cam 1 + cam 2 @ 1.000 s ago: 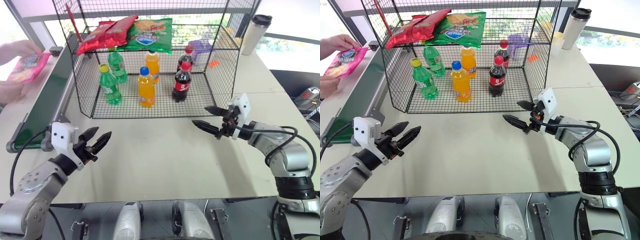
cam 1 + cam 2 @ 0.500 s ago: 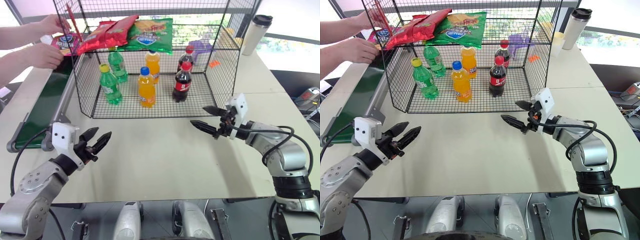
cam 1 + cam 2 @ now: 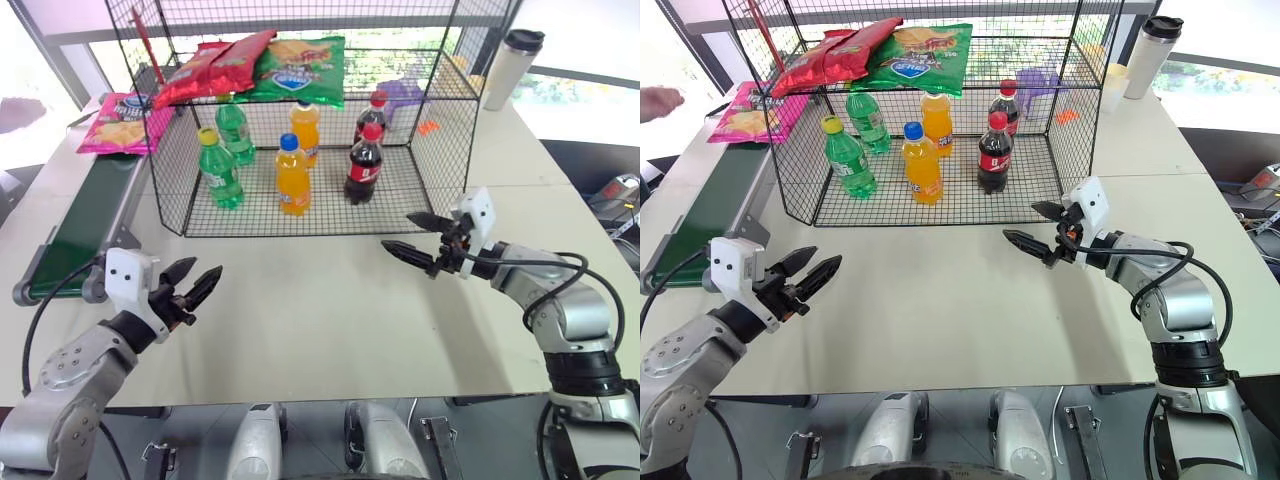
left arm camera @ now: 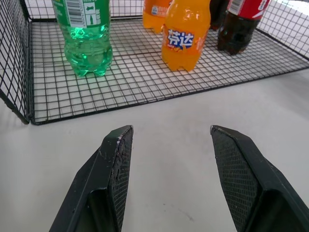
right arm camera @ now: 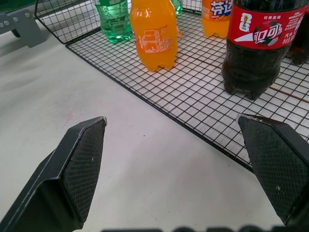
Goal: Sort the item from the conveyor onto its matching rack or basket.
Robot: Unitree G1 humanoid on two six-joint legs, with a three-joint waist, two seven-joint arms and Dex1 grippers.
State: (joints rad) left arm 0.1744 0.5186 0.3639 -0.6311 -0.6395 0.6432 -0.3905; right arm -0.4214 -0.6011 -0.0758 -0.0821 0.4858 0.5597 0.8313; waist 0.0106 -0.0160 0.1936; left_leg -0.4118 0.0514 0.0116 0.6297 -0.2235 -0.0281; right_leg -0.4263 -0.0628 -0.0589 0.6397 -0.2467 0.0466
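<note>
left gripper point(image 3: 192, 287) held open and empty above the table point(image 3: 320, 320), right gripper point(image 3: 420, 243) spread wide and empty near the rack point(image 3: 160, 150), pink crisp bag point(image 3: 118, 122) laid flat on the conveyor point(image 3: 85, 215)

The crisp bag point(image 3: 122, 122) lay on the far end of the conveyor point(image 3: 85, 220), just left of the wire rack point(image 3: 300, 130). Snack bags point(image 3: 255, 65) lay on the upper shelf of the rack, and bottles point(image 3: 292, 175) stood on its lower floor. A tumbler point(image 3: 510, 68) stood on the table point(image 3: 320, 310), right of the rack. The left gripper point(image 3: 192, 288) and the right gripper point(image 3: 417, 240) hung over the table before the rack.
</note>
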